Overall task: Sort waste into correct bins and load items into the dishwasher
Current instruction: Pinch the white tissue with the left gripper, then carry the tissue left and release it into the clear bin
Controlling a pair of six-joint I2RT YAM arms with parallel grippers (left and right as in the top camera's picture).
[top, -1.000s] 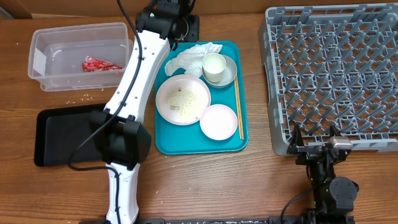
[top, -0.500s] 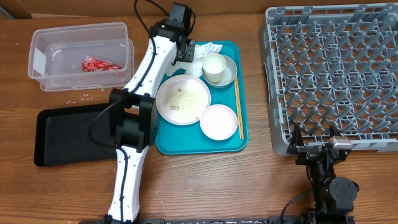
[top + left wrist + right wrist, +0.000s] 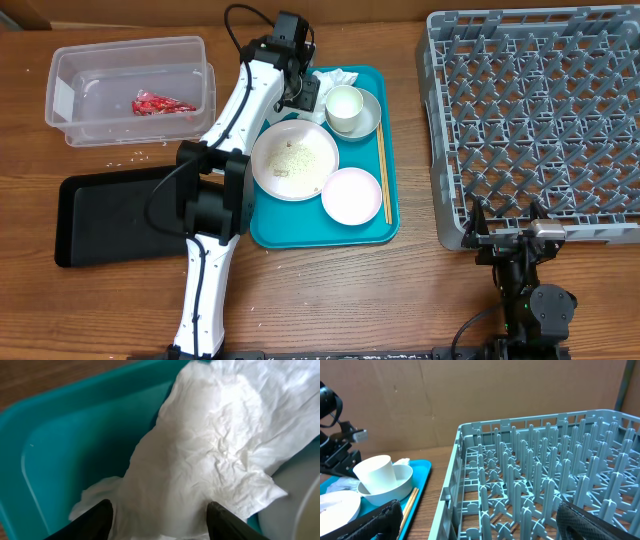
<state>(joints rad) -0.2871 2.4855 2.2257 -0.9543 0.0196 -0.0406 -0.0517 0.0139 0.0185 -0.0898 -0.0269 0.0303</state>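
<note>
My left gripper [image 3: 303, 95] is open, low over the crumpled white napkin [image 3: 336, 78] at the back of the teal serving tray [image 3: 262, 232]. In the left wrist view both fingers [image 3: 160, 520] straddle the napkin [image 3: 210, 450]. A white cup [image 3: 344, 104] stands in a grey-white bowl [image 3: 366, 120]. A plate with rice [image 3: 294, 160], a pale-pink plate [image 3: 352, 195] and chopsticks [image 3: 381, 170] also lie on the tray. The red wrapper [image 3: 163, 104] lies in the clear tub [image 3: 70, 90]. My right gripper [image 3: 505, 228] is open and empty at the front edge of the grey dish rack [image 3: 540, 120].
The black tray [image 3: 110, 215] lies left of the teal tray, in front of the clear tub. Loose rice grains [image 3: 130, 158] are scattered on the table between them. My left arm stretches along the teal tray's left side. The rack [image 3: 545, 460] fills the right wrist view.
My left arm has moved down at the back of the teal tray, and the open gripper has come down over the napkin. The right arm has not moved.
</note>
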